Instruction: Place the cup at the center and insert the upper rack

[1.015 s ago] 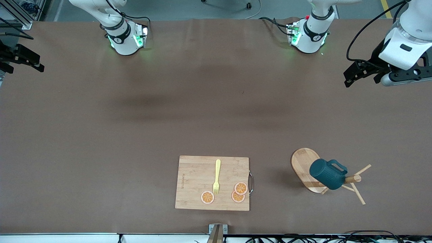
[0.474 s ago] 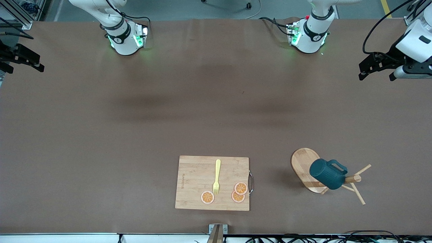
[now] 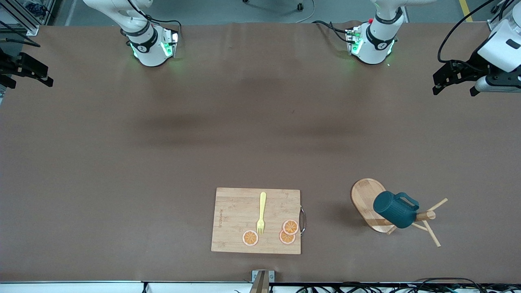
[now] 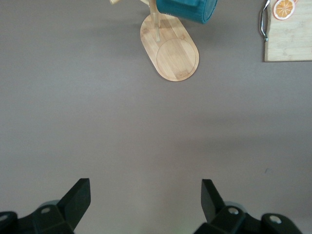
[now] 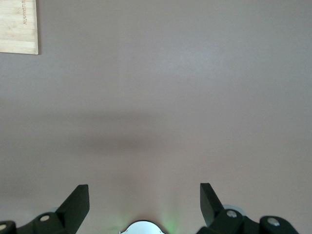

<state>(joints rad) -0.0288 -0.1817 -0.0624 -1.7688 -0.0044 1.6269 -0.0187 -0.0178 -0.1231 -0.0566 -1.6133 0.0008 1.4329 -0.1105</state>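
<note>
The upper rack point(image 3: 376, 207) — a light wooden mug tree with an oval base, a round pole and thin angled pegs — stood upright on the table, toward the left arm's end and near the front camera. Its base lay flat, the pole pointing up. The cup point(image 3: 395, 209), a dark teal ribbed mug with a small angular handle, hung on the standing rack — on a peg, above the base.

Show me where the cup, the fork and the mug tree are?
cup point(image 3: 394, 211), front view, ribbed side.
fork point(image 3: 262, 203), front view, handle.
mug tree point(image 3: 364, 193), front view, bare part of oval base.
</note>
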